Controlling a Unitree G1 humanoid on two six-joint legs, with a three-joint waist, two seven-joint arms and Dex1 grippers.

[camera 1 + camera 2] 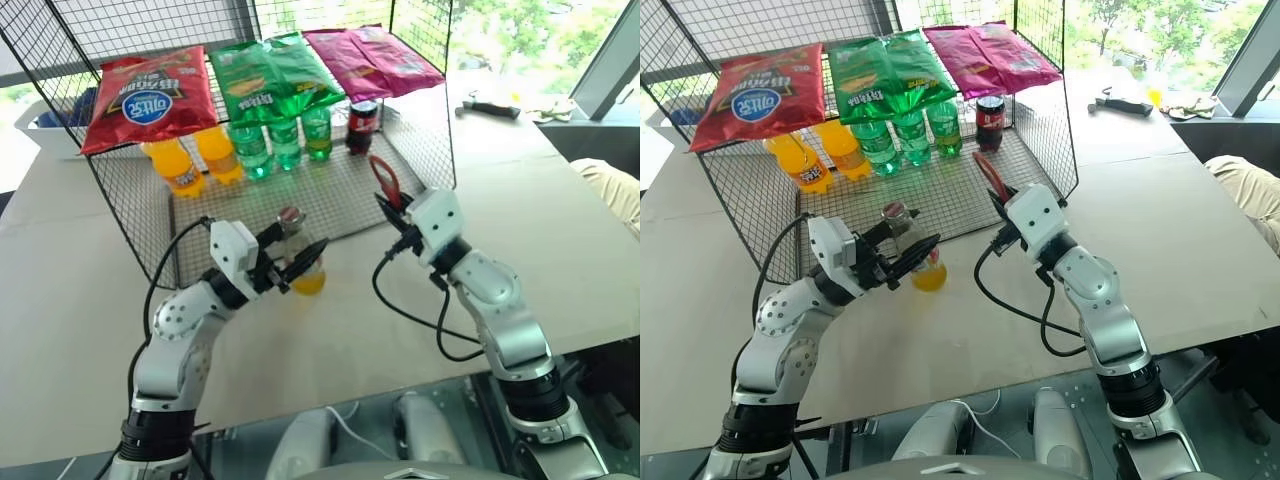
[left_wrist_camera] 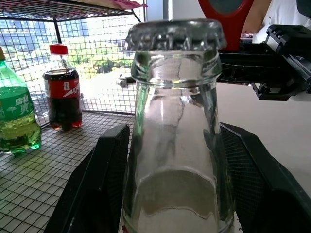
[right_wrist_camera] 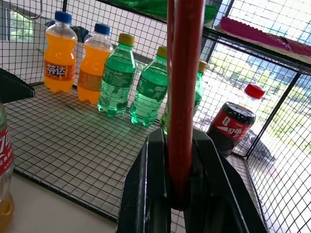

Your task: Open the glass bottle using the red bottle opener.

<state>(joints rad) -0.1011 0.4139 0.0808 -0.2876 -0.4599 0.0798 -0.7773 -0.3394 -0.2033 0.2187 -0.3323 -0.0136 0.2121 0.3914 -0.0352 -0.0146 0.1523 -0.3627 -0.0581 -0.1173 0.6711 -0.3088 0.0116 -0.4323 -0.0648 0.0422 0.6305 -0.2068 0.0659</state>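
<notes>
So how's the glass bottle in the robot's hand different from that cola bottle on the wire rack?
The glass bottle is clear with a metal crown cap; the cola bottle is dark with a red screw cap. The glass bottle sits between the left gripper fingers; the cola bottle stands free. Both are upright and capped.
</notes>
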